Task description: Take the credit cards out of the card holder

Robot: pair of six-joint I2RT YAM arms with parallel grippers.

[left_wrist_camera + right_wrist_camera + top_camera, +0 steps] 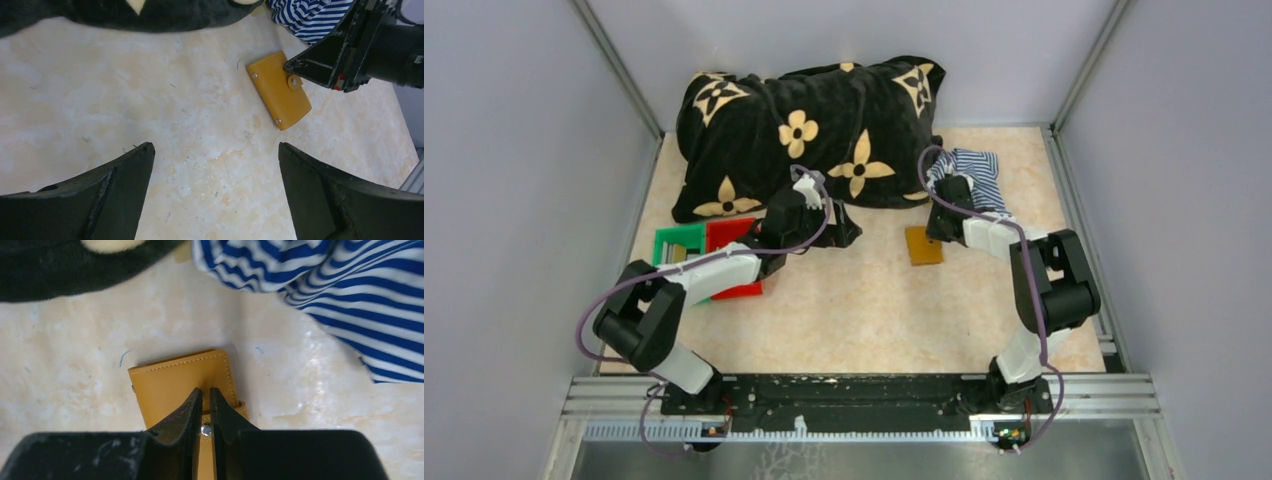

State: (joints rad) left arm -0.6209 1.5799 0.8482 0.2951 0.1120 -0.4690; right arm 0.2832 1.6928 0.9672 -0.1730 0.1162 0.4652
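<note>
The right pincer (205, 390) is tipped down onto the card holder (175, 380). Its two black fingers are drawn almost together, leaving only a narrow slit. In that slit the right wrist view shows the holder's snap tab with its metal stud. Whether the fingers actually pinch the tab or only rest against the leather cannot be told.

The tan-orange holder lies folded shut and flat on the marbled beige table (864, 310), directly beneath the right pincer's tips. Most of its stitched face reaches back and to the left of them. Ahead and to the right of this pincer a blue-and-white striped cloth (350, 295) is bunched on the table, apart from the holder. Ahead and to its left lies the edge of a black plush blanket (45, 270) with beige flower shapes.

The left pincer (215, 146) is released, its fingers spread wide over bare table and holding nothing. From it, the card holder (278, 90) lies ahead and to the right, well clear of both fingers, with the right pincer (295, 67) coming down on the holder's far edge by the stud. Behind the left pincer, partly under its arm in the top view, a red bin (734, 262) and a green bin (679, 243) sit side by side.
</note>
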